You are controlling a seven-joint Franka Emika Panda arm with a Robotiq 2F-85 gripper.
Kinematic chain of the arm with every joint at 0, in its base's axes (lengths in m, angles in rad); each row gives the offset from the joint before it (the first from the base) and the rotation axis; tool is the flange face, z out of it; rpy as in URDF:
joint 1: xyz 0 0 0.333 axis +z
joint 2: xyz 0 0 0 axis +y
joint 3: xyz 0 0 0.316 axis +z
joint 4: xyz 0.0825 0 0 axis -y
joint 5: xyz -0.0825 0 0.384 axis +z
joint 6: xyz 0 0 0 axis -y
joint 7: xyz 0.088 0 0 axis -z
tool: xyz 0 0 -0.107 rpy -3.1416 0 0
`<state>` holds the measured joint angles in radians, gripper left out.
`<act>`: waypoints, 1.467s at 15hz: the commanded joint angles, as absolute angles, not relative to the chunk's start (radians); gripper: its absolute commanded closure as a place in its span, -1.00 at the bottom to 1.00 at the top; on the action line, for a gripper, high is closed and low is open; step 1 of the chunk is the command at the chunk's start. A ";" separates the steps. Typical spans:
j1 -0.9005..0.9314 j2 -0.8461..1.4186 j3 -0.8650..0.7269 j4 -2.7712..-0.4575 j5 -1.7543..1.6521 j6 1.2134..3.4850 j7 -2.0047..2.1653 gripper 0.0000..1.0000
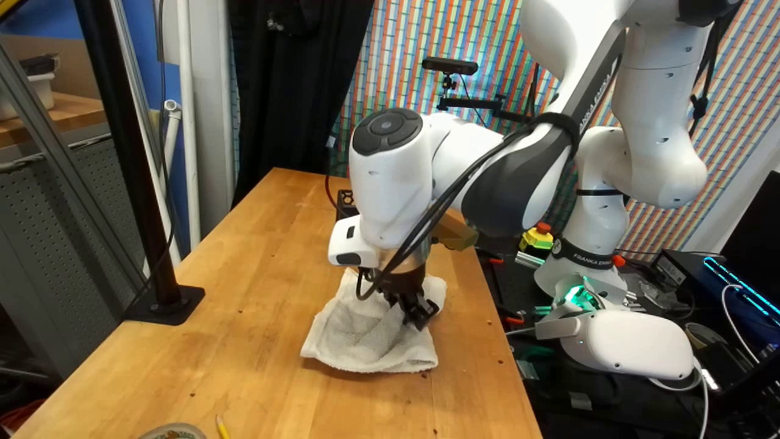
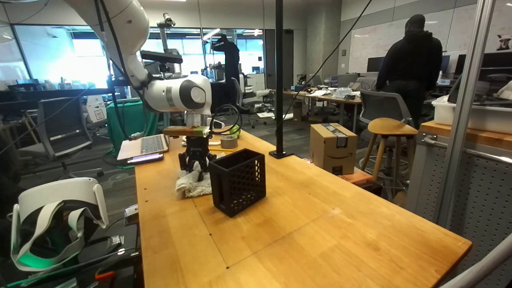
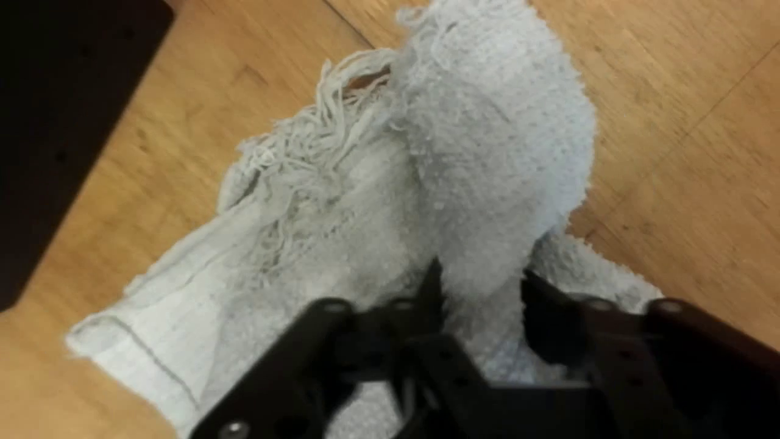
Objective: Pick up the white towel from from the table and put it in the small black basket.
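Jaws of the gripper stand narrow, drawn in on a raised fold of the white towel, while the rest lies wrinkled on the table near the small black basket. Only that fold is between the tips (how firm the bite is, I cannot tell), so a shallow pinch could slip free on the lift. Most of the cloth would probably hang loose, and a trailing corner might snag the rim and drag the basket, or drape outside, since its opening looks narrow.
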<state>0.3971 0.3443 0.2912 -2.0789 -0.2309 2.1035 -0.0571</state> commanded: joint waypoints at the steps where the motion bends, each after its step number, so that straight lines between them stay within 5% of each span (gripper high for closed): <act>1: 0.341 0.129 0.299 -2.172 -0.182 2.057 -0.097 0.95; 11: 0.215 -0.296 0.179 -2.187 -0.076 1.976 -0.182 0.90; 22: 0.221 -0.362 0.149 -2.249 -0.049 1.963 -0.188 0.90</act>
